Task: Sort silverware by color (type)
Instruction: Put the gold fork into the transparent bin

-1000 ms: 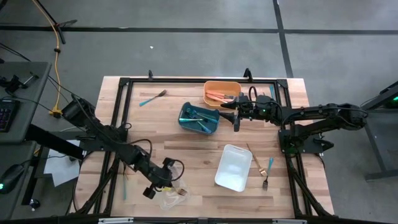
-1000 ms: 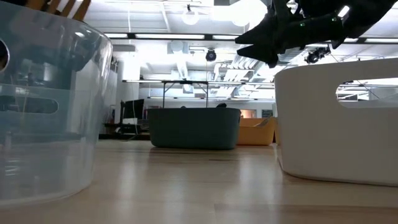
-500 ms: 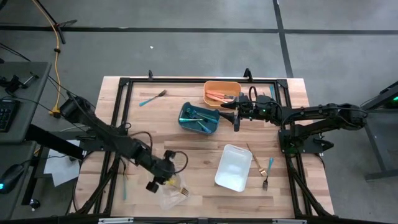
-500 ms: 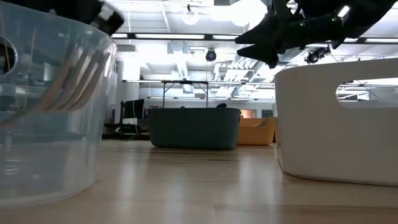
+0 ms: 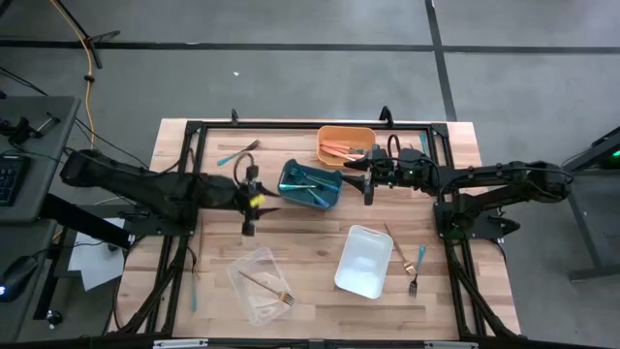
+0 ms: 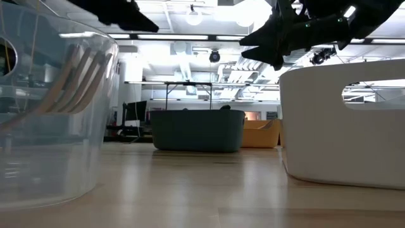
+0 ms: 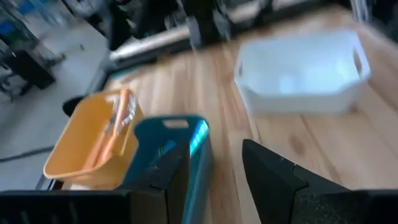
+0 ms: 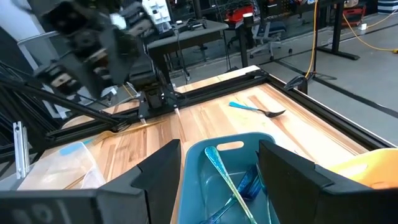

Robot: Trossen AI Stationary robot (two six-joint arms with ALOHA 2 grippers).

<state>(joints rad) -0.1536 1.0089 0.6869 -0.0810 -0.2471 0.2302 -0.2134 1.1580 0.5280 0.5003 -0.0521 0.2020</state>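
Left claw [image 5: 248, 215] hung open and empty, left of blue bin [image 5: 310, 183]. Next pick, I'd judge: teal fork [image 5: 237, 153] beyond it; grab mid-handle, low approach.

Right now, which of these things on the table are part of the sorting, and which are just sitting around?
Part of the job:
- gold fork in the clear bin
- teal fork lying loose
- gold fork and teal-handled fork beside the white bin
- cutlery in the teal bin and orange bin

Just around:
- keyboard
- yellow cable
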